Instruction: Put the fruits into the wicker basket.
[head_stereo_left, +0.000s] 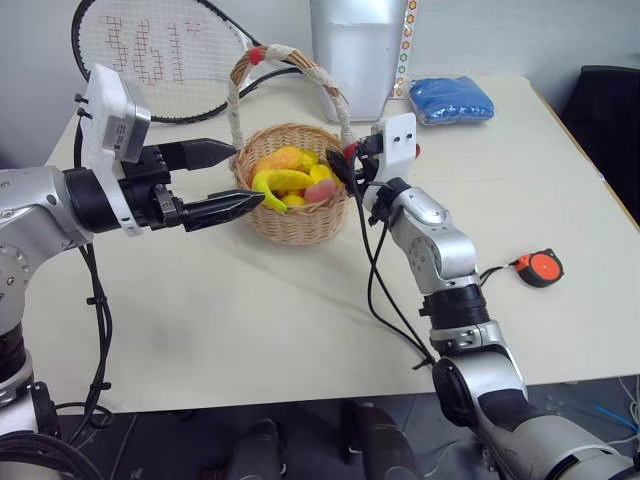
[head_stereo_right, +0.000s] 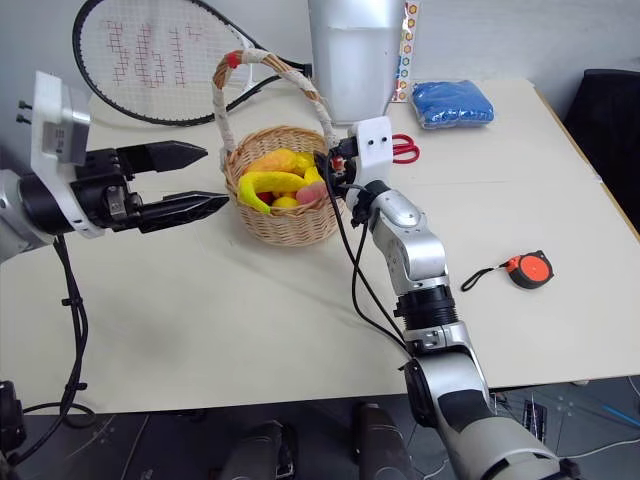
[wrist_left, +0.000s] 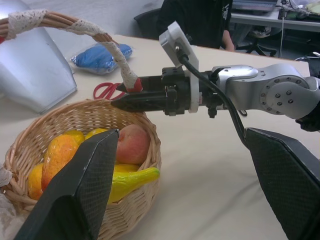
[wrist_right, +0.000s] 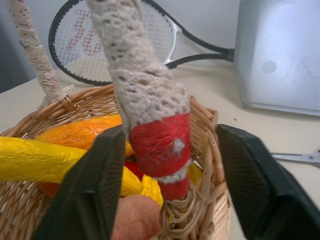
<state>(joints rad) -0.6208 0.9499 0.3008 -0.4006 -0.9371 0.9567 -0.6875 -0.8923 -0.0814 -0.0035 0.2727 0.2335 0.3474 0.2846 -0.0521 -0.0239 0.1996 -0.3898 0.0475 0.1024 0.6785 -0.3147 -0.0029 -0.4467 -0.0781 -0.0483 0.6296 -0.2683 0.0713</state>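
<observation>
The wicker basket (head_stereo_left: 290, 225) stands on the table's far middle, its arched handle (head_stereo_left: 238, 90) upright. The fruits lie inside it: a yellow banana (head_stereo_left: 280, 182), an orange-yellow mango (head_stereo_left: 285, 158), a pinkish peach (wrist_left: 132, 144) and other yellow pieces. My right gripper (head_stereo_left: 345, 165) is at the basket's right rim. Its fingers (wrist_right: 90, 190) straddle the red binding (wrist_right: 160, 150) at the handle's foot, one touching it and the other standing off with a gap. My left gripper (head_stereo_left: 245, 175) hovers level beside the basket's left side, open, with nothing between its fingers.
A tennis racket (head_stereo_left: 160, 50) and a silver box (head_stereo_left: 355, 50) stand behind the basket. Red-handled scissors (head_stereo_right: 405, 150) lie just right of it, with a blue cloth (head_stereo_left: 452, 100) further back. An orange tape measure (head_stereo_left: 540, 268) lies near the table's right edge.
</observation>
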